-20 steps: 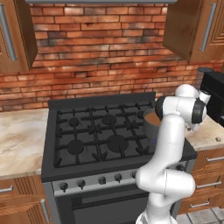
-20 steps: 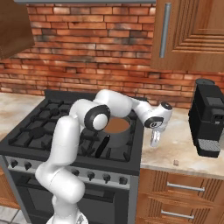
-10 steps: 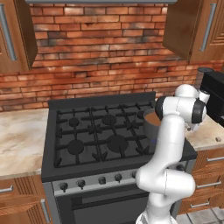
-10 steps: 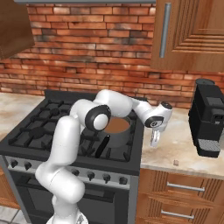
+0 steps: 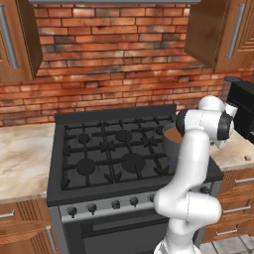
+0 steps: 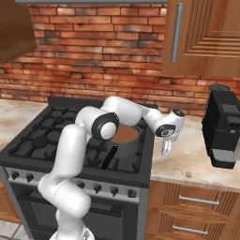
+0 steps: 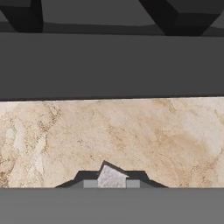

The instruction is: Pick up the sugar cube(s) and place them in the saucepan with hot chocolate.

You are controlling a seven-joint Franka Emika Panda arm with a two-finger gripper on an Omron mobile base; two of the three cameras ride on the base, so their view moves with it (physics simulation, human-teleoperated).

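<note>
While one saucepan [image 6: 125,137] sits mid-frame, the tool [image 6: 165,151] grips one sugar cube [image 7: 112,177]; a second cube [image 6: 188,174] lies lower right on the worktop [image 6: 197,159].

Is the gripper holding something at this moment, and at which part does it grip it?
Yes. The gripper is shut on a sugar cube, pinching it by two opposite sides between the fingertips, low over the stone counter.
</note>
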